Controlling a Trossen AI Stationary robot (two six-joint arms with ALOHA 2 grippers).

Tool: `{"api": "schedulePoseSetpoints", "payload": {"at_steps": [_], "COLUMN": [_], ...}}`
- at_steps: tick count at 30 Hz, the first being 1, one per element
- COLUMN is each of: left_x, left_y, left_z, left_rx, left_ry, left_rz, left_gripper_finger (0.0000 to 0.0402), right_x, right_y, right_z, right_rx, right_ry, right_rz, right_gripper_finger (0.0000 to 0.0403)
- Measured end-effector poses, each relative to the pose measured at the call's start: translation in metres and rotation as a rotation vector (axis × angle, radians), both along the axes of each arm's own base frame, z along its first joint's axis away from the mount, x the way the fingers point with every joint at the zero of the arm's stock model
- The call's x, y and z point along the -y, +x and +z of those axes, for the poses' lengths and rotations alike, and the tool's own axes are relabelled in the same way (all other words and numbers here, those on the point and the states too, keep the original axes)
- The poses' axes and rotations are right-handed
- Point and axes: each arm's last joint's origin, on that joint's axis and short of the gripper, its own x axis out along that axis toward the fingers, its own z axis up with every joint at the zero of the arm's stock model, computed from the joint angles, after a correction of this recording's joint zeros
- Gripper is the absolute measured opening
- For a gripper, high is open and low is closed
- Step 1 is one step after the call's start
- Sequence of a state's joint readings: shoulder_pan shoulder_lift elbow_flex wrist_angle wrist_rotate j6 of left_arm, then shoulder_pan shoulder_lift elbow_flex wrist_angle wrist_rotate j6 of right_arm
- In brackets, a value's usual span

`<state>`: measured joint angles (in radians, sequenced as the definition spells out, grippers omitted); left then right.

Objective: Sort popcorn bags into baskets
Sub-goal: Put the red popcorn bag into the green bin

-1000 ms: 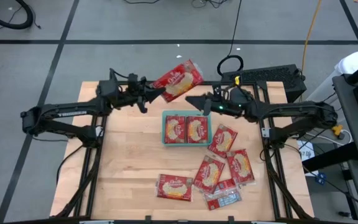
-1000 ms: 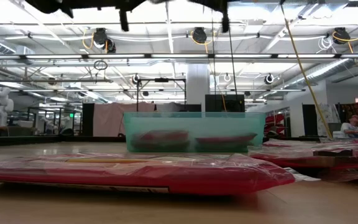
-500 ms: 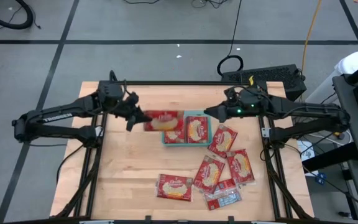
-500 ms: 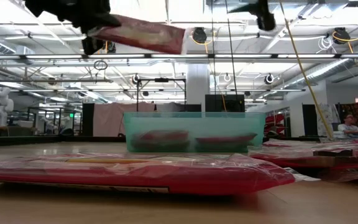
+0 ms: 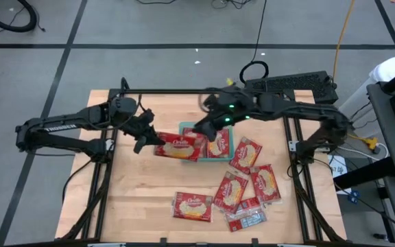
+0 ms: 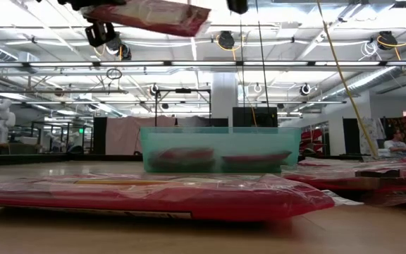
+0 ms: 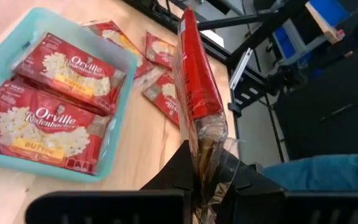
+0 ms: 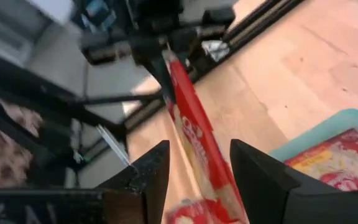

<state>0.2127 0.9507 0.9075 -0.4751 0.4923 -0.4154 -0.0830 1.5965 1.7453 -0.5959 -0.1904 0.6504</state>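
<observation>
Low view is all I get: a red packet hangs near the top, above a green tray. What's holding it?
Observer: The left tool is shut on one end of that popcorn bag.
Operator: And the other arm?
Observer: The right tool is open, still short of the bag's other end, not pinching it.
Operator: Is anything in the tray?
Observer: The tray holds two more bags side by side, picture side up.
</observation>
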Motion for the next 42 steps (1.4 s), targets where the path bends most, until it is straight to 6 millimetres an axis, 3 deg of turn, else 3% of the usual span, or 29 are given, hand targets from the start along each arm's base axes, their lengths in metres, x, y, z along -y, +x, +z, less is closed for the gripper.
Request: {"api": "schedulePoseSetpoints", "payload": {"at_steps": [6,12,19,27,32,42], "left_x": [0.0,0.005,0.006,0.006,0.006,0.005], "left_y": [0.004,0.009,0.011,0.011,0.011,0.012], "left_z": [-0.004,-0.008,-0.01,-0.01,-0.01,-0.01], "left_rx": [-0.056,-0.079,-0.083,-0.081,-0.077,-0.072], "left_ry": [-0.001,-0.002,0.011,0.036,0.037,0.094], "left_rz": [-0.011,-0.046,-0.061,-0.058,-0.058,-0.031], "left_gripper_finger": [0.0021,0.0021,0.0021,0.0021,0.0021,0.0024], "right_x": [0.001,0.003,0.006,0.013,0.012,0.012], "right_y": [0.039,0.06,0.059,0.061,0.066,0.067], "right_z": [-0.016,-0.037,-0.038,-0.073,-0.078,-0.092], "right_rx": [-0.043,-0.076,-0.035,-0.085,-0.002,-0.005], "right_ry": [-0.085,-0.164,-0.218,-0.183,-0.129,-0.075], "right_rz": [0.148,0.206,0.334,0.361,0.392,0.381], "right_gripper_finger": [0.0162,0.0162,0.0152,0.0128,0.0112,0.001]}}
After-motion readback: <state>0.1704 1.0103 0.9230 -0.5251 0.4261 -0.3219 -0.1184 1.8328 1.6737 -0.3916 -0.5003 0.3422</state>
